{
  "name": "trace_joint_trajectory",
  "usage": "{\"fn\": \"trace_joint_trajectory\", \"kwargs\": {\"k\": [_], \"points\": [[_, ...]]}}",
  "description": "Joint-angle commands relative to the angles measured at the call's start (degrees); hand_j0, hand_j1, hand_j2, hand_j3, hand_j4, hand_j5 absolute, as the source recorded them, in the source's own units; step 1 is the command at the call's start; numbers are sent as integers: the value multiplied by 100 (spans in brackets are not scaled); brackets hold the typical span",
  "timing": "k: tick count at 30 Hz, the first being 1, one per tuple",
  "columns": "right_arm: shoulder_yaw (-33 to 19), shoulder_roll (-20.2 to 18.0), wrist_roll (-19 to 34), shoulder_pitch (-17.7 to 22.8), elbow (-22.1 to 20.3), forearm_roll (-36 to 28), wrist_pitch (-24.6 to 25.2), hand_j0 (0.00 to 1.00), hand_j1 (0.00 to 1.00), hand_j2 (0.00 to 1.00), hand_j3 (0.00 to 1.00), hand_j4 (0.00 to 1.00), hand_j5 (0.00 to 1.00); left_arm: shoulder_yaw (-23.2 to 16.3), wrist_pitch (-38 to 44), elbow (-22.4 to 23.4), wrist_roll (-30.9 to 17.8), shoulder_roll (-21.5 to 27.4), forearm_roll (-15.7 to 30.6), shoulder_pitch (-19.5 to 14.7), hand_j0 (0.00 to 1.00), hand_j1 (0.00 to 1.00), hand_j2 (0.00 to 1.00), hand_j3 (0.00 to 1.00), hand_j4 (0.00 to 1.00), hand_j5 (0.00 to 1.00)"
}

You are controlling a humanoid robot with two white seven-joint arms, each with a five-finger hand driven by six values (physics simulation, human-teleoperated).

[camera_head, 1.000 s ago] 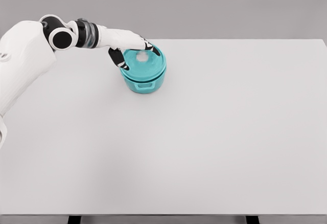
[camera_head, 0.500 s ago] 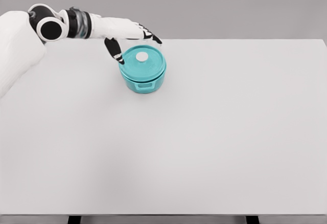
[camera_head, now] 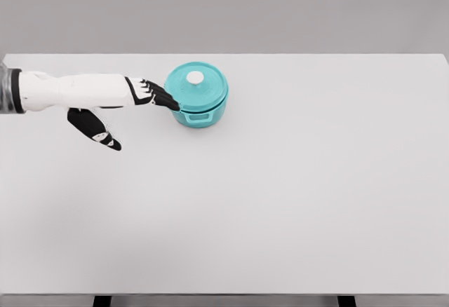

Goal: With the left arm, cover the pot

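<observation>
**Operator:** Since the lid (camera_head: 196,83) already sits square on the teal pot (camera_head: 197,104), white knob (camera_head: 195,77) centred, I judge the covering done and the job now is to get clear cleanly. From my seat I'd pull the left hand (camera_head: 116,104) straight out to the left, level, so no fingertip clips the pot's wall or nudges the lid askew.

**Observer:** How is the hand set, reading from the left edge?

**Operator:** The white forearm enters at the far left and runs nearly horizontal above the table (camera_head: 295,202). The hand is flat and stretched, holding nothing. Its thumb (camera_head: 95,128) hangs well away from the palm, pointing down and to the right. The four dark fingers (camera_head: 158,95) lie straight, close together, aimed at the pot's left side.

**Observer:** Touching it?

**Operator:** The tips end just beside the rim; whether they touch I cannot tell from this view. The pot itself stands at the far side of the table, left of centre. No right arm shows.
</observation>
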Motion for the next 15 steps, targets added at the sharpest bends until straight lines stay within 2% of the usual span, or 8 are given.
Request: {"fn": "trace_joint_trajectory", "kwargs": {"k": [1, 3, 4, 15], "points": [[-1, 0, 1, 0, -1, 2, -2, 100, 100, 100, 100, 100, 100, 414, 12, -147, 1, 237, 81, -8, 100, 100, 100, 100, 100, 100], [-1, 0, 1, 0, -1, 2, -2, 100, 100, 100, 100, 100, 100, 1021, 12, -147, 1, 492, 72, 660, 100, 100, 100, 100, 100, 100], [-1, 0, 1, 0, -1, 2, -2, 100, 100, 100, 100, 100, 100, 1127, 12, -147, 1, 519, 72, 818, 100, 100, 100, 100, 100, 100], [-1, 0, 1, 0, 8, 2, -2, 100, 100, 100, 100, 100, 100, 1127, 12, -147, 1, 369, 72, 827, 100, 100, 100, 100, 100, 100]]}}
